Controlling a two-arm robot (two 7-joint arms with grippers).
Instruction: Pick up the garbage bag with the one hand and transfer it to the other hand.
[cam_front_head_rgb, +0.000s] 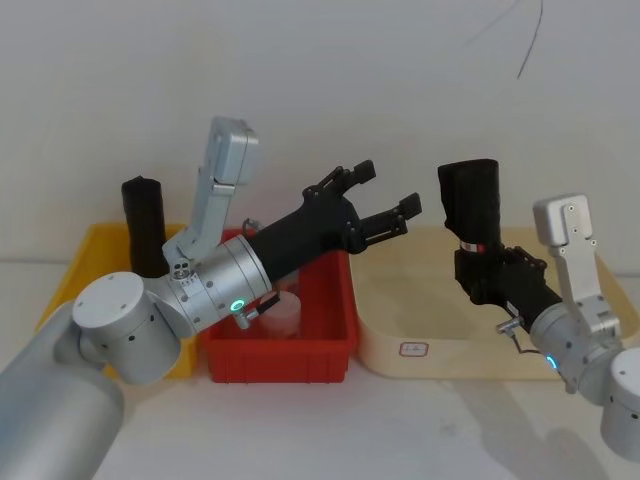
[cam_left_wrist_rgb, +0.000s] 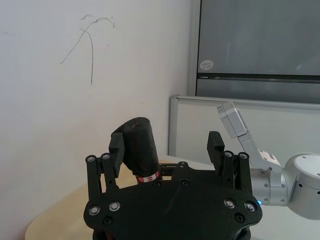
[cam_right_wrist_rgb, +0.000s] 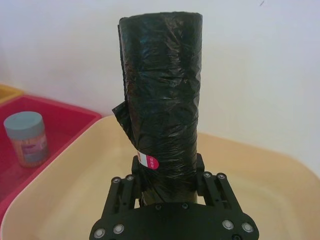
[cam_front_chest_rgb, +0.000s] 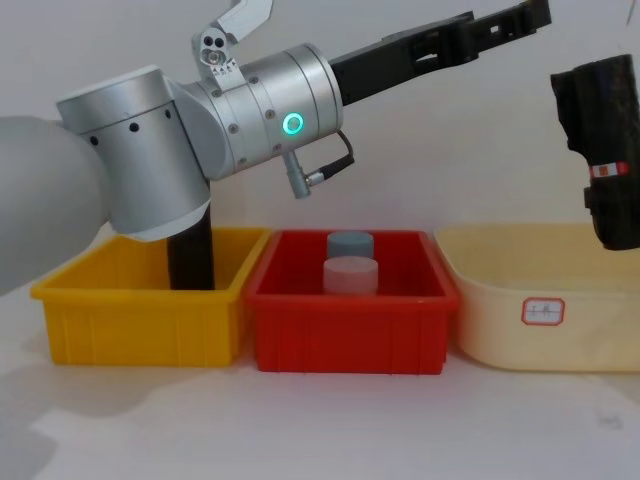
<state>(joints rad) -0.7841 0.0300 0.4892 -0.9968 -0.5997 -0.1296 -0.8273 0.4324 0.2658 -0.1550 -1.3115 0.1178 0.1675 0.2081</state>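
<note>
Release is the step in hand. The right gripper (cam_front_head_rgb: 480, 268) is opening its jaws low on the tall black garbage-bag roll (cam_front_head_rgb: 468, 195) with a red-and-white band, upright above the shallow beige tray (cam_front_head_rgb: 440, 352). The left gripper (cam_front_head_rgb: 388, 190), jaws released, is near but apart. It should stay open and clear while the right one lets go. Its wrist view shows the roll off-centre between the jaws, which the head view doesn't.
</note>
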